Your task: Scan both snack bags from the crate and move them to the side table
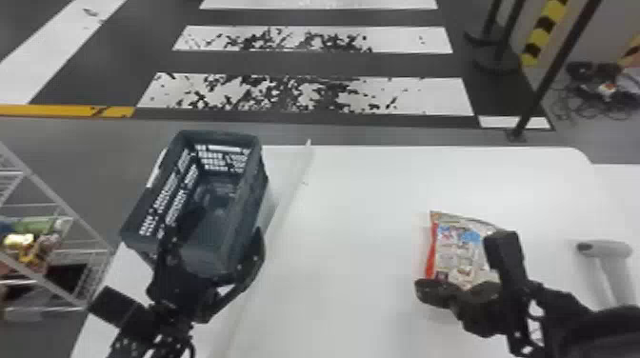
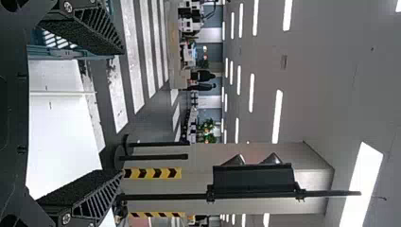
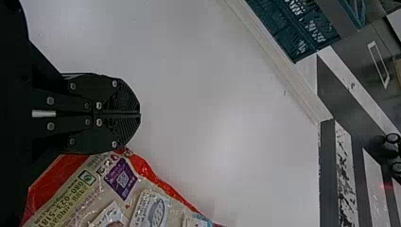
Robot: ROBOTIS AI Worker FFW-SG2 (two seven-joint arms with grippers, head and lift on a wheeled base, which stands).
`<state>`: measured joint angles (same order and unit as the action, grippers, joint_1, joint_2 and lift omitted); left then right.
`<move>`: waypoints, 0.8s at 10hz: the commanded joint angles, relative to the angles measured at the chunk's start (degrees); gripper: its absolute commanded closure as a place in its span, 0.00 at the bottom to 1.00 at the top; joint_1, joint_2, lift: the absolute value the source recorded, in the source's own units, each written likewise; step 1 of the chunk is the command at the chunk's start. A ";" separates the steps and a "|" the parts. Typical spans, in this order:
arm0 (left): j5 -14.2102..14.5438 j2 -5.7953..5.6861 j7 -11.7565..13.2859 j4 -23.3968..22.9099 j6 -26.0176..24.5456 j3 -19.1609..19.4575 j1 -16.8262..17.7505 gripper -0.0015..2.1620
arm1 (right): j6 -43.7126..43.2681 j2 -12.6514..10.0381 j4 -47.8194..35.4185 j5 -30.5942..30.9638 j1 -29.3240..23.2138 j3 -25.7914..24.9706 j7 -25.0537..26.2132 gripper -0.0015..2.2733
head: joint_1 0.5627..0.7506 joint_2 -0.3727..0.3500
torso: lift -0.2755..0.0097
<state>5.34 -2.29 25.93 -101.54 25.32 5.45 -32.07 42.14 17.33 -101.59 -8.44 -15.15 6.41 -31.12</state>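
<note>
Working from the left, I have the left pincer (image 2: 123, 112) at the near end of the dark crate (image 1: 259, 178), its flat black fingers spread wide. It and its arm hide part of the crate's inside, so where the second snack bag is I cannot tell.

Right of the raised strip (image 1: 308, 152), one snack bag (image 1: 462, 252) lies flat on the white worktop (image 1: 362, 200), well apart from the crate. My right pincer (image 3: 141, 114) is at its near side, clenched with the fingertips together and nothing between them. Whether it touches the bag or sits just above it, I can't make out. The right arm covers the bag's near right part, though a square code (image 3: 123, 178) faces up.

Far over on the right is the pale scanner (image 1: 605, 250), the lower part of it running behind that arm.

I take the step in hand to be handling this first bag around its scan; whether it has been read, I cannot say. Next, I'd part the right fingers, line them up on the bag's edge and pinch gently, since the film may slip or crumple. Which surface counts as the side table is unclear to me.
</note>
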 commanded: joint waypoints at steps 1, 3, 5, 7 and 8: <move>0.02 0.00 0.00 0.21 0.03 0.00 -0.01 0.05 | 0.01 -0.01 0.96 0.71 0.30 0.01 0.01 0.86 | 0.70 0.59 | 0.86; 0.20 0.00 0.00 0.56 0.20 0.00 0.08 0.05 | 0.01 0.25 1.40 1.15 0.30 -0.08 0.01 0.86 | 0.70 0.58 | 0.86; 0.20 0.00 0.00 0.56 0.20 0.00 0.08 0.05 | 0.19 0.43 1.31 1.41 0.30 -0.52 0.01 0.86 | 0.70 0.57 | 0.86; 0.29 -0.09 0.00 0.56 0.20 0.00 -0.01 0.05 | 0.54 0.52 1.22 1.76 0.21 -0.79 0.01 0.86 | 0.70 0.56 | 0.86; 0.29 -0.09 0.00 0.56 0.20 0.00 -0.01 0.05 | 0.54 0.52 0.87 1.76 0.03 -0.96 0.01 0.86 | 0.70 0.55 | 0.86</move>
<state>5.64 -2.37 25.93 -100.99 25.55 5.47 -32.08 42.69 17.84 -100.52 -6.70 -15.03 5.55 -31.11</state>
